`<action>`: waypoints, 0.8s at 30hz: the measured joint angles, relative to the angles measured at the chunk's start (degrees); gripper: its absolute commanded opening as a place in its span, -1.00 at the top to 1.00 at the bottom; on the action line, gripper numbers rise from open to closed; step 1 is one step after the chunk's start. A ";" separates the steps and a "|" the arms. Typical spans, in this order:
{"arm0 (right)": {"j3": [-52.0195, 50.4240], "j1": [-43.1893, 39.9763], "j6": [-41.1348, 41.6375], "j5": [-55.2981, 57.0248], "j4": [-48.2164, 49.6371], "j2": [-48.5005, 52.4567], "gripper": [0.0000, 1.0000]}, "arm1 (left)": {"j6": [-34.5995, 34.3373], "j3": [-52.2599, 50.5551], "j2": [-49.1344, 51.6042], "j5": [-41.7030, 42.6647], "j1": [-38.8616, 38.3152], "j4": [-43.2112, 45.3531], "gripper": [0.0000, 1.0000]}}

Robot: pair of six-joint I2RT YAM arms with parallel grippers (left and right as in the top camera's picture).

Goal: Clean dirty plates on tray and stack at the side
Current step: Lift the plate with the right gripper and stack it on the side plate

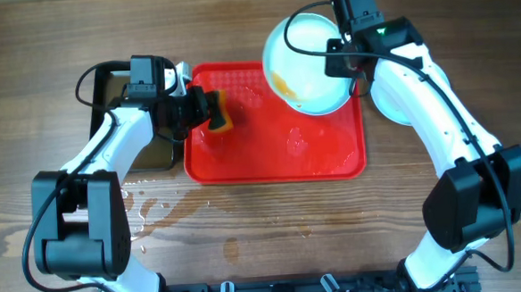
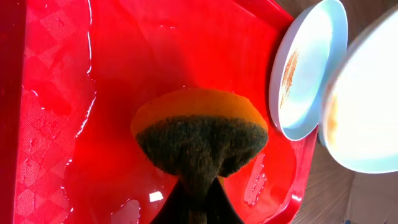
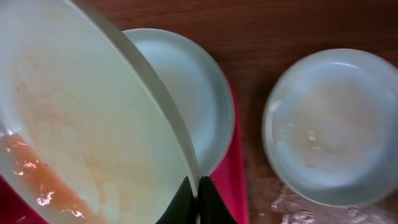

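Tilted plate (image 3: 81, 112) in right fingers (image 3: 182, 208), another plate (image 3: 189, 90) half-hidden behind

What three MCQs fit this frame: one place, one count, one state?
1. Where is the sponge?
A. Over the tray's left part
B. On a plate
C. Off the tray, to its right

2. How many plates show in the right wrist view?
A. One
B. Two
C. Three

3. The right gripper is:
A. Open, empty
B. Shut on a plate's rim
C. Shut on the sponge

Key:
1 A: the left gripper holds it above the tray's left side.
2 C: held plate, second plate at the tray's edge, third plate on the table.
3 B: its fingers pinch the held plate's rim.
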 measured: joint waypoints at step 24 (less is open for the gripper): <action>-0.04 19.12 14.88 43.50 -5.25 0.00 0.92 | 0.00 0.00 0.00 -1.29 0.00 0.02 0.92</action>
